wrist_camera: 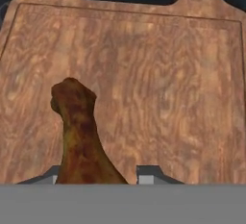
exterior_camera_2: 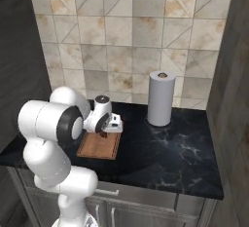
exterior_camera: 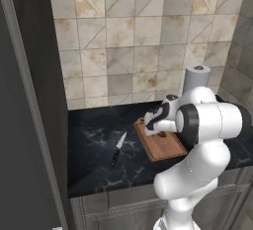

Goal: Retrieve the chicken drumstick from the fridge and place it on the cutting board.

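Observation:
The chicken drumstick is a dark-brown club of meat rising between my fingertips, thick end towards the hand. My gripper is open around it. Right beneath lies the reddish-brown cutting board, its handle cutout at the top of the hand view. From the base cameras, the gripper hovers low over the far part of the board, with a dark bit of the drumstick under it. I cannot tell whether the meat touches the board. The fridge stands at the left, its side towards me.
A black-handled knife lies on the black marble counter left of the board. A paper towel roll stands upright behind and to the right of the board. Tiled wall lies behind, and a dark side wall bounds the right.

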### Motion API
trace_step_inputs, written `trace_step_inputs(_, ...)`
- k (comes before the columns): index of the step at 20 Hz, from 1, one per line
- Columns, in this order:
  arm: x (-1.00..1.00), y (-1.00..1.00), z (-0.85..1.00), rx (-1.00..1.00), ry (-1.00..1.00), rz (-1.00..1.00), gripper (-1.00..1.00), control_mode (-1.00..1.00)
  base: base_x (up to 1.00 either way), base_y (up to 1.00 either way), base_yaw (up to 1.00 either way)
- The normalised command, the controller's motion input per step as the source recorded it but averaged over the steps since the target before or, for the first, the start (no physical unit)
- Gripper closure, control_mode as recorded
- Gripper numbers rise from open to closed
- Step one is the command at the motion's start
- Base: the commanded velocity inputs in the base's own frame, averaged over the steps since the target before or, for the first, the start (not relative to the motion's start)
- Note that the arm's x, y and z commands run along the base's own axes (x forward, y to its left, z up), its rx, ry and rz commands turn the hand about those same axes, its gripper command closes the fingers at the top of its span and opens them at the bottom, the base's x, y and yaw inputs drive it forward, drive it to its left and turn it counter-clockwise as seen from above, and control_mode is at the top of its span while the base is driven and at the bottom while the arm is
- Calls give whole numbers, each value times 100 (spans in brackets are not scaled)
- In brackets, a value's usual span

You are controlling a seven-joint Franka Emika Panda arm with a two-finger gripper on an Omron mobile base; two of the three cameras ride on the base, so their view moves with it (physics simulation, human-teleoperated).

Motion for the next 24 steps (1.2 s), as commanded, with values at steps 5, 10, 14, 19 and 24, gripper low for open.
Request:
trace_step_inputs(5,6,0,-52,-1,2,0,-100,-100,0,0,0)
trace_step_inputs(10,-4,6,-5,0,3,0,-100,-100,0,0,0)
trace_step_inputs(14,-12,0,18,0,0,0,-100,-100,0,0,0)
trace_step_inputs(19,-12,-6,22,0,0,0,-100,-100,0,0,0)
trace_step_inputs(24,-33,-11,45,1,0,0,-100,-100,0,0,0)
